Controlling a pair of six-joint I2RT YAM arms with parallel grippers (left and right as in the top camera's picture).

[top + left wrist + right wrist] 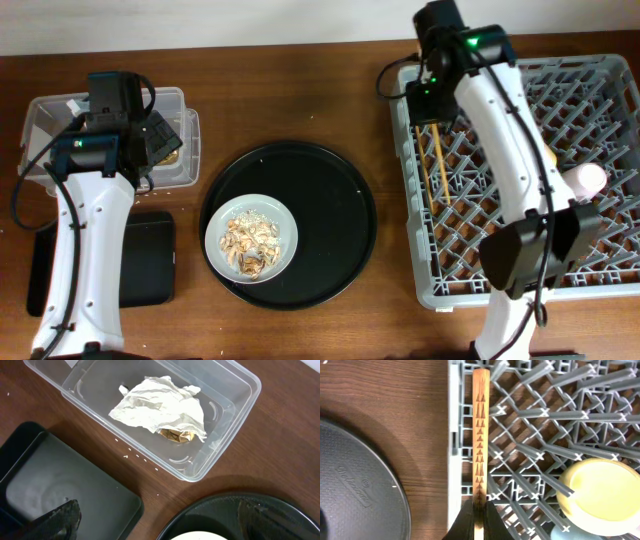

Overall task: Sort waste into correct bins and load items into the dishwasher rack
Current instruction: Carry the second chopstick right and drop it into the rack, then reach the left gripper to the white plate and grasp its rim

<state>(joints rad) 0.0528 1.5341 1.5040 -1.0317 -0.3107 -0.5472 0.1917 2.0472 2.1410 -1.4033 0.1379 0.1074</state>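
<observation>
Right gripper (476, 522): pinched shut on a thin wooden chopstick (480, 435), carved with small triangles, running along the left edge of the grey lattice dishwasher rack (600, 415), near the glossy yellow bowl (602, 495). Left gripper (165, 522): spread wide, empty, near the clear plastic tub (240, 390) holding crumpled white tissue (160, 407) and a gold wrapper scrap (177, 435).

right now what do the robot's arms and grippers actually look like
Left arm and right arm: smooth white tubular links, black joint housings, black wrist units, thin black cables looping alongside. A green light glows near the right wrist. Left gripper and right gripper have matt black fingers, the left ones rough-textured.
</observation>
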